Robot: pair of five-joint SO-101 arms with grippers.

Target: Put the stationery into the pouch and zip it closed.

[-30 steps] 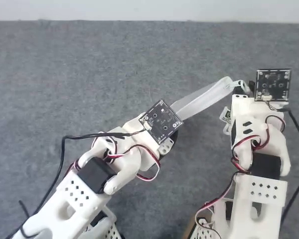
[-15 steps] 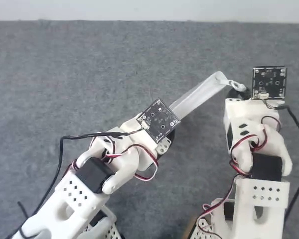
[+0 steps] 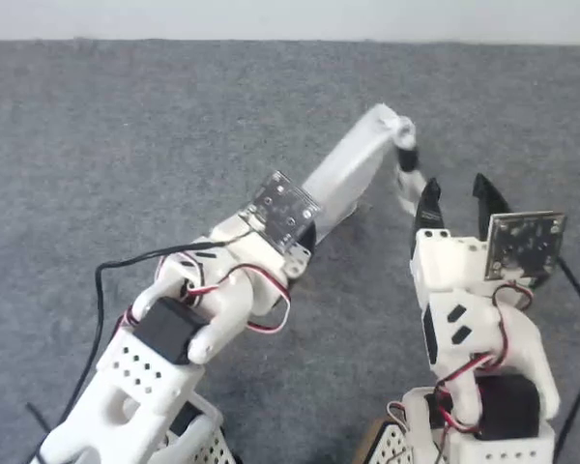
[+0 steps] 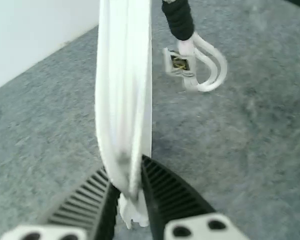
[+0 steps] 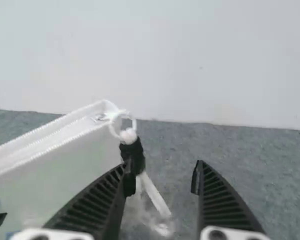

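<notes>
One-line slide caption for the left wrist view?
Left pincer shut on one end of the white pouch; zipper pull hangs at the other.

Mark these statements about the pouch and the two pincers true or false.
1. The left pincer is clamped on the pouch. True.
2. The right pincer is shut on the zipper pull. False: it is open, and the pull hangs beside one finger.
3. The pouch lies flat on the table. False: the left pincer holds it up on edge.
4. A black cord hangs from the zipper pull. True.
</notes>
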